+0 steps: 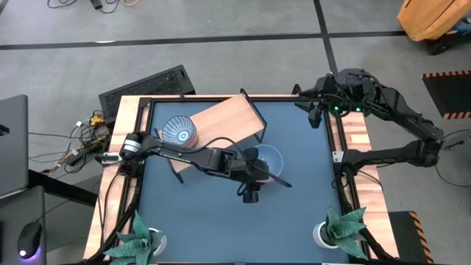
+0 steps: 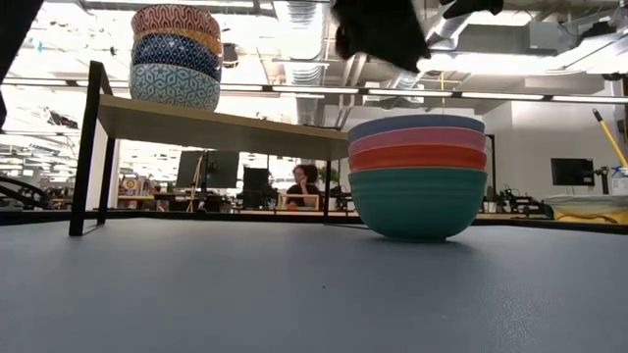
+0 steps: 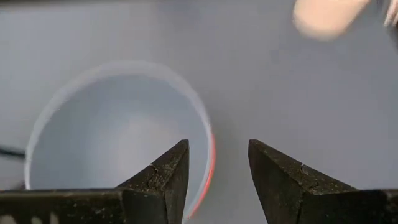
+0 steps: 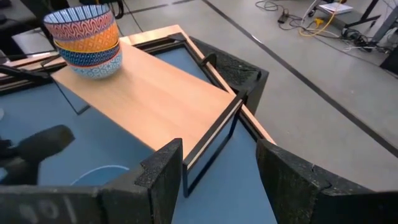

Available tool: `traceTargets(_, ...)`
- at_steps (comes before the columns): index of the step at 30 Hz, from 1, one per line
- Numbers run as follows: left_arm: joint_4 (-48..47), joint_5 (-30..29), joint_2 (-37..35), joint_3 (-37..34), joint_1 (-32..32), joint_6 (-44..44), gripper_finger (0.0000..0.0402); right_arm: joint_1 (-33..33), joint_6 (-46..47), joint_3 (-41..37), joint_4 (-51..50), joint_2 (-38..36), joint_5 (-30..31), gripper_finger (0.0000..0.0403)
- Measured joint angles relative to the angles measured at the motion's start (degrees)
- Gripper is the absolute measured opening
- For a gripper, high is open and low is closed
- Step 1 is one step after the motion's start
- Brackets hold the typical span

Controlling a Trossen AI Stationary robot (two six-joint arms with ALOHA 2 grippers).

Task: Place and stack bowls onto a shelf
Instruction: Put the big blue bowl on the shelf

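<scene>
On the shelf [image 1: 221, 121], a stack of patterned bowls [image 1: 179, 131] sits at its left end. Just right of the shelf, plain-coloured bowls [image 2: 417, 175] stand nested on the bench [image 1: 213, 213]. The left claw [image 3: 217, 171] hangs over their rim, fingers parted, holding nothing. Well right of the shelf, the right claw [image 4: 217, 171] waits open and empty.

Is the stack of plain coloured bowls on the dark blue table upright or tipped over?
Upright. The stack of plain coloured bowls sits level on the dark blue table, green bowl at the bottom, rims level, openings upward.
</scene>
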Motion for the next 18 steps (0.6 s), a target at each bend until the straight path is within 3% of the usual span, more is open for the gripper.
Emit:
traceTargets(10,-3.84,1.46,2.63,-0.07,0.59,0.91,0.0151,0.0,1.03,0.0,0.04,-0.08,0.0,0.023)
traceTargets(18,-5.49,-0.85,3.0,-0.02,0.61,1.37,0.014,0.0,1.03,0.0,0.11,-0.08,0.0,0.023)
